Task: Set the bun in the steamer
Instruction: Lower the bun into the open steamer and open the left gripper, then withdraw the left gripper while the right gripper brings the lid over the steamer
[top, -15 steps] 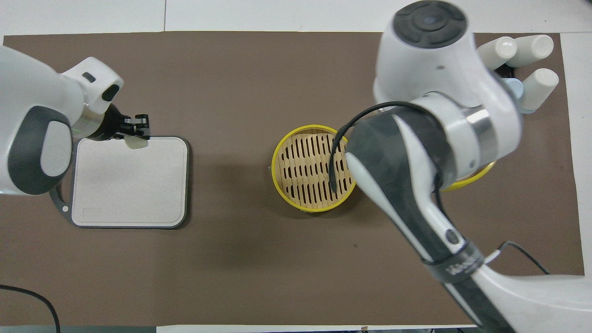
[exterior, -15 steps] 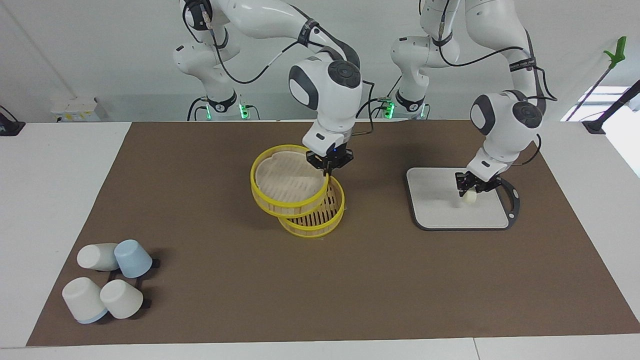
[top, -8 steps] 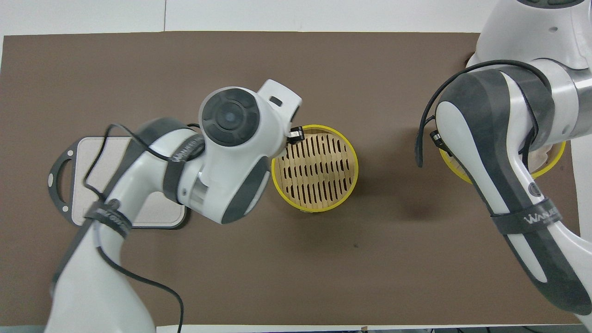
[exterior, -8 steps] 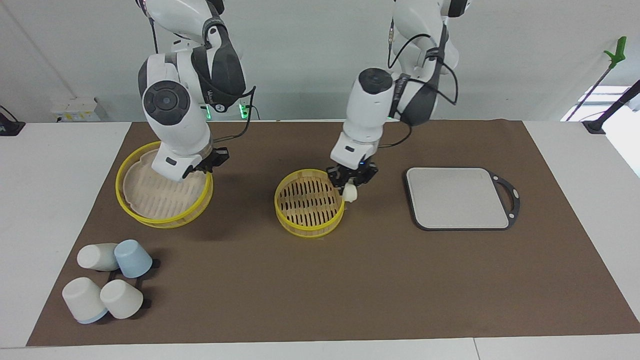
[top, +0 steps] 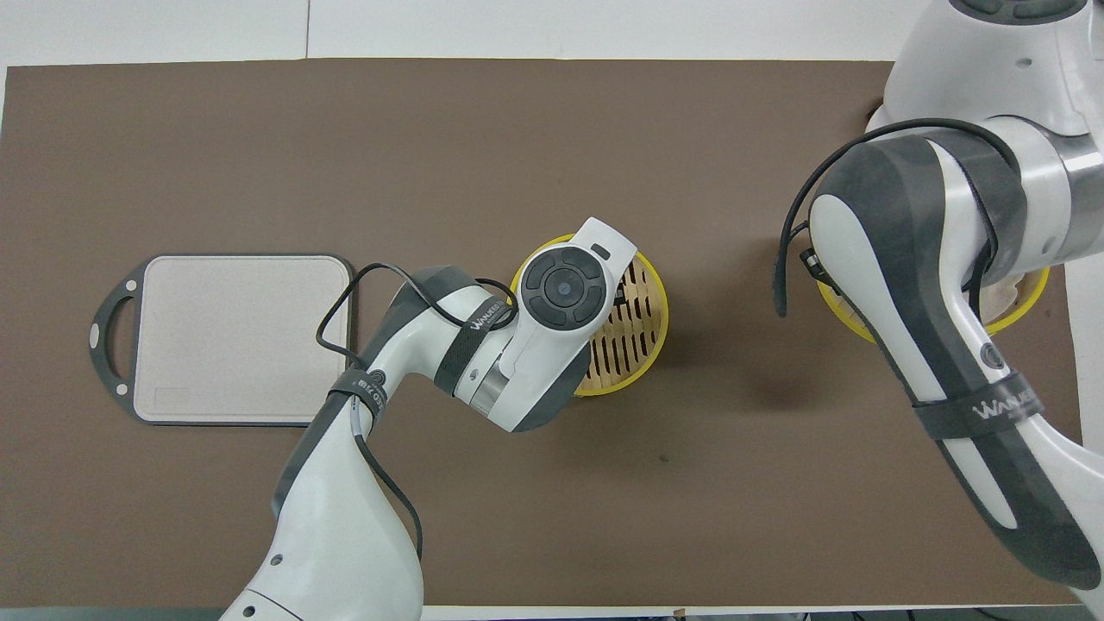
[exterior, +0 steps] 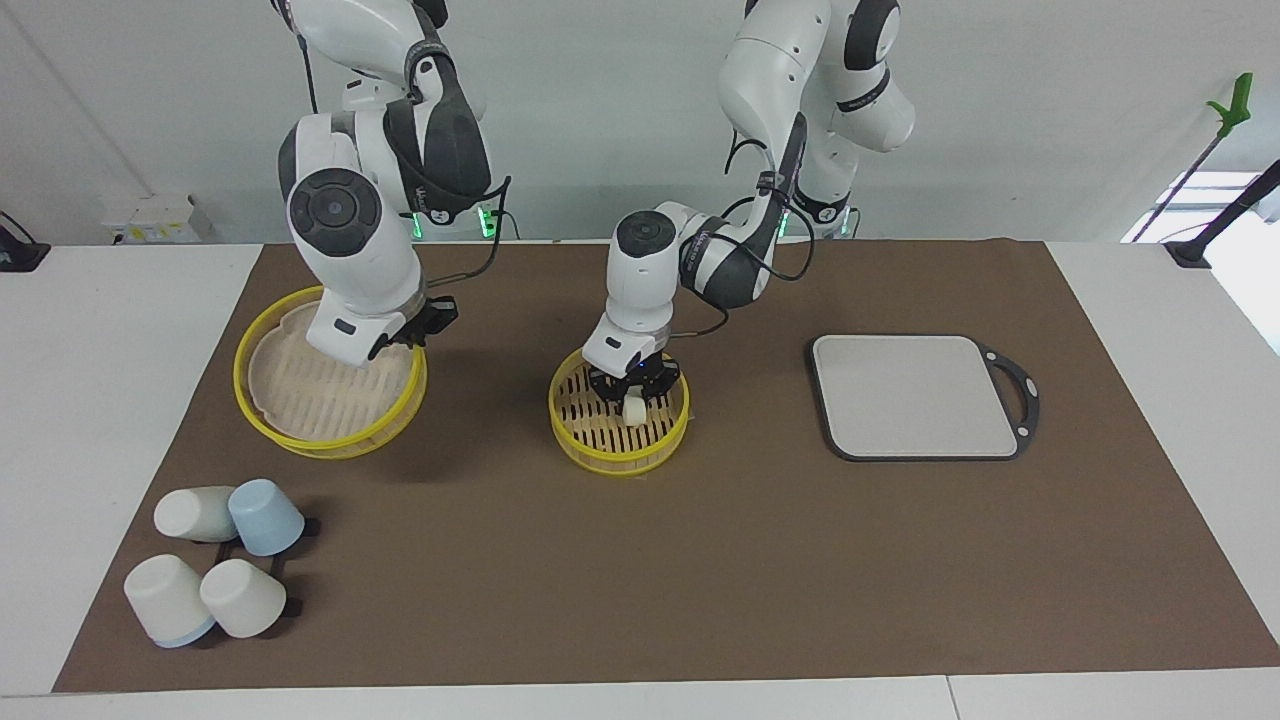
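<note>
The steamer's lower tier (exterior: 615,455), yellow-rimmed with a slatted floor, sits mid-table; part of it shows in the overhead view (top: 662,302) beside my left arm. My left gripper (exterior: 633,392) is down inside it, shut on the small cream bun (exterior: 633,409), which hangs just over the slats. My right gripper (exterior: 437,318) is shut on the rim of the steamer's upper tier (exterior: 295,385) and holds it well above the mat toward the right arm's end; a sliver of it shows in the overhead view (top: 1022,302). Both grippers are hidden in the overhead view.
A grey square board (exterior: 915,395) with a dark handle lies toward the left arm's end and also shows in the overhead view (top: 237,336). Several white and blue cups (exterior: 215,555) lie farther from the robots than the upper tier.
My left gripper carried the bun from the grey board to the lower tier and lowered it inside. My right gripper carried the upper tier off toward the right arm's end and now holds still.
</note>
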Tool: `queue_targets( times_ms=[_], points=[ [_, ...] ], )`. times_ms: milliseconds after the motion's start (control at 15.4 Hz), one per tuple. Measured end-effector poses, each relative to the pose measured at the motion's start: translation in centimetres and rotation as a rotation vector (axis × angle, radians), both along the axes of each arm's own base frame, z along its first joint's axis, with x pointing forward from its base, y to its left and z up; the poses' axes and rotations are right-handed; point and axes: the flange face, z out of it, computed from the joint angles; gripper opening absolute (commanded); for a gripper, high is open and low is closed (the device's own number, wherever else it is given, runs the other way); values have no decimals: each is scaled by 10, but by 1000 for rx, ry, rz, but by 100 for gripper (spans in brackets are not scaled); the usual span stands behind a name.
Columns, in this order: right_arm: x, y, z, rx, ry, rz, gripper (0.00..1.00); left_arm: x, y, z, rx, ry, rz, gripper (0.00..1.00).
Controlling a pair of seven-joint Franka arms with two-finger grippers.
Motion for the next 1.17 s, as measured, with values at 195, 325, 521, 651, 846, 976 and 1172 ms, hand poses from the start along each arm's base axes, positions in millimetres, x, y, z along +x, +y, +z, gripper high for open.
queue_targets(
  times_ms=[195,325,521,651,846,976,1172],
  points=[
    [0,0,0,0,1,1,0,1,1,1,-3,0,27,100],
    [0,1,0,0,1,2,0,1,1,5,-9,-2,45,100],
    [-1,5,0,3,-3,9,0,11,25,41,3,22,86,100],
    [1,14,2,16,-29,12,0,35,91,103,21,71,110,100],
    [1,65,7,104,-109,-28,0,60,249,204,3,105,102,100],
    [-13,148,11,153,-204,-69,0,59,350,248,15,90,60,100],
    [-65,290,-4,212,-314,-98,0,51,434,269,64,81,-29,100]
  ],
)
